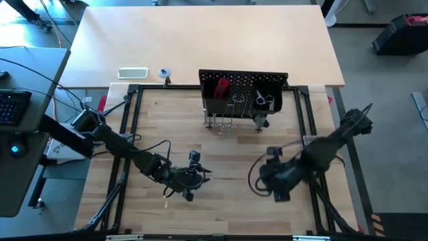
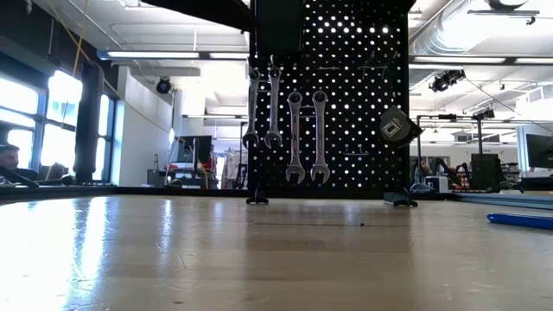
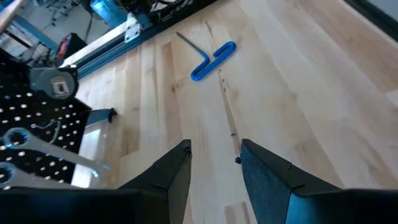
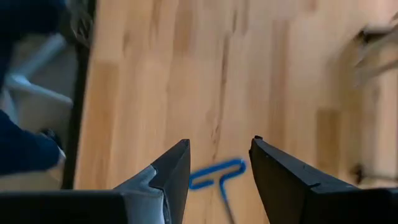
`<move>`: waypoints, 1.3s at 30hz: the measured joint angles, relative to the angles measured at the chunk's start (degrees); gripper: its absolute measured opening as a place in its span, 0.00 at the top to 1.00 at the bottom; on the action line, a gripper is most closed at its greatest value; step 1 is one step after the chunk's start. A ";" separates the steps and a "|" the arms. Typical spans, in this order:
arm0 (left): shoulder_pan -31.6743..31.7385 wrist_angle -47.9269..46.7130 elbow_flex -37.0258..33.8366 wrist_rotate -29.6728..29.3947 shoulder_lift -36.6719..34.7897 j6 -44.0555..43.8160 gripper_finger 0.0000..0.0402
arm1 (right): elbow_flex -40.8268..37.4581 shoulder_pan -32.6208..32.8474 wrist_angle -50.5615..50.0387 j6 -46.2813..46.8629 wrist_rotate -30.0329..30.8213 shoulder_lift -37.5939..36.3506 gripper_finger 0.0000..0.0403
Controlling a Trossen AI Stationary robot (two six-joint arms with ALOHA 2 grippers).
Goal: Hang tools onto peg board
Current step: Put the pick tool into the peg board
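Right hand (image 4: 217, 155) with fingers apart and empty, hovering over the blue-handled L-shaped key (image 4: 214, 177) on the wooden counter (image 1: 227, 154), left hand (image 3: 214, 155) parted and empty, black peg board (image 2: 346, 95) upright at the far side, four silver wrenches (image 2: 294, 130) hanging on it

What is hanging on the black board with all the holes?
On the peg board, the low view shows four silver wrenches and a small round gauge-like tool. From above, something red sits in a black bin there. Its shape is hidden from above.
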 joint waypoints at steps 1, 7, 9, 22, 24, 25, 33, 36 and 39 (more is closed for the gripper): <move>0.11 0.58 0.00 0.43 0.38 0.04 0.67 | -3.20 0.95 1.68 1.22 0.15 0.00 0.60; 1.62 2.93 -0.02 4.19 4.90 0.51 0.67 | -21.56 3.52 13.68 7.11 -2.23 0.02 0.60; 2.02 4.00 -0.02 5.50 6.62 0.53 0.67 | -26.37 3.51 15.60 8.95 -3.14 0.02 0.60; 4.95 13.33 -0.02 12.53 15.73 0.57 0.67 | -46.86 1.66 28.79 10.02 -4.79 0.00 0.60; 5.35 14.25 -0.04 13.37 16.22 0.57 0.67 | -49.02 0.78 32.76 9.34 -4.90 0.00 0.60; 5.61 14.29 -0.04 13.92 16.26 0.55 0.67 | -49.92 0.44 34.80 9.04 -4.88 0.00 0.60; 6.75 16.49 -0.04 14.35 16.15 0.53 0.67 | -52.64 -1.37 39.71 8.51 -5.39 -0.26 0.72; 6.92 17.06 -0.04 14.45 16.15 0.82 0.67 | -52.74 -1.44 41.25 7.53 -6.27 -0.22 0.86; 7.30 18.68 -0.04 14.55 16.15 1.01 0.67 | -52.81 -1.44 42.97 6.67 -6.56 -0.17 0.97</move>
